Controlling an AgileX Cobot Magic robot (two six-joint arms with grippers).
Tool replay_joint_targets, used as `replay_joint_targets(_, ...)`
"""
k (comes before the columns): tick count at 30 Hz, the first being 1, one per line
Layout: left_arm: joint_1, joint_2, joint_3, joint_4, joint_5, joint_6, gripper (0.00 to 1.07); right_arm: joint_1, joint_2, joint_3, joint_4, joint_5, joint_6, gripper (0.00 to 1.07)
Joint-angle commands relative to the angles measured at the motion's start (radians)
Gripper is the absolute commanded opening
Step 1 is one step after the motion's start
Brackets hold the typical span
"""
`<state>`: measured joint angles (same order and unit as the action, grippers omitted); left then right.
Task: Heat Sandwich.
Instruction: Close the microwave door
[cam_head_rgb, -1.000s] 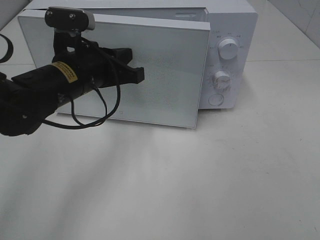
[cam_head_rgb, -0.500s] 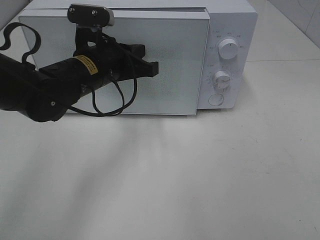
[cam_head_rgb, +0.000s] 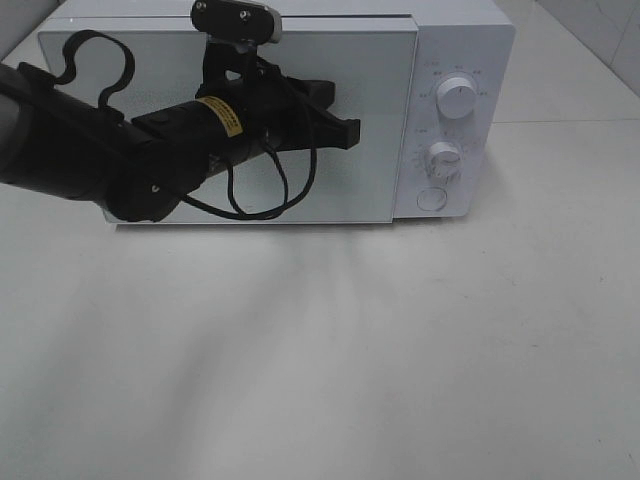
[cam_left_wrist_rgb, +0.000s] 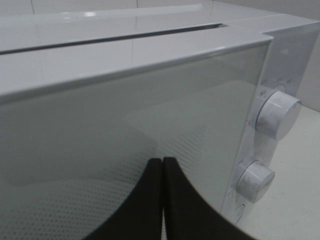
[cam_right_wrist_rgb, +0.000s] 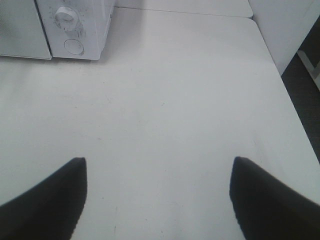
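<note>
microwave (cam_head_rgb: 482, 55): white, at back of desk (cam_head_rgb: 400, 350)
door (cam_head_rgb: 375, 175): dotted glass, slightly ajar
upper knob (cam_head_rgb: 457, 100): directly above lower knob (cam_head_rgb: 443, 158)
button (cam_head_rgb: 431, 199): round, below both

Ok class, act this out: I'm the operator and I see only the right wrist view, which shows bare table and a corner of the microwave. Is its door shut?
Observer: It looks not quite shut. In the high view the microwave door stands slightly out from the control panel.
Operator: Where is the other arm?
Observer: The left gripper points at the door glass, jaws shut and holding nothing. I cannot confirm contact.
Operator: I see one knob. Are there more?
Observer: Yes, an upper knob sits above the one you see.
</note>
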<state>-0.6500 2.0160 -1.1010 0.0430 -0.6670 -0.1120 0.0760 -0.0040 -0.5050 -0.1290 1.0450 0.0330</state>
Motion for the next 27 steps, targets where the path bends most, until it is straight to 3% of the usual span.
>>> replay_joint_targets(1, 0.024, 0.023, -0.07, -0.096, 0.009, -0.003, 0.0, -0.007, -0.027, 0.002, 0.001, -0.009, 0.004, 0.76)
replay_joint_targets(27, 0.024, 0.026, -0.079, -0.086, 0.045, -0.007, 0.0, -0.007, -0.027, 0.002, 0.001, -0.009, 0.004, 0.76)
